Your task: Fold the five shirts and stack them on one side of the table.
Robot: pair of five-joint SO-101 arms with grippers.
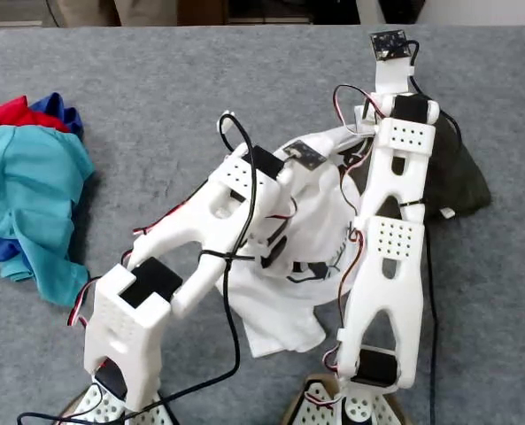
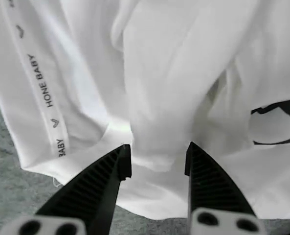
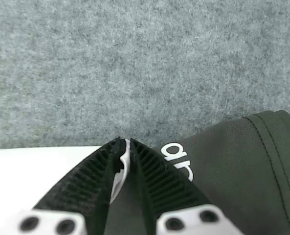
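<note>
Grey table point(image 1: 200, 80), white shirt point(image 2: 184, 73) seemingly within left gripper point(image 2: 157, 159).

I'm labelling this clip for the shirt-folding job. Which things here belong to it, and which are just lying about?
Belong to the job: white shirt, black shirt, teal shirt, red shirt, blue shirt; left gripper, open around a white fold; right gripper, shut on the white shirt's edge.
Just there: grey table cover.

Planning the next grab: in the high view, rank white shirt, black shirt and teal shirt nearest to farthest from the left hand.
1. White shirt, centre, beneath it.
2. Black shirt, right side.
3. Teal shirt, far left.
</note>
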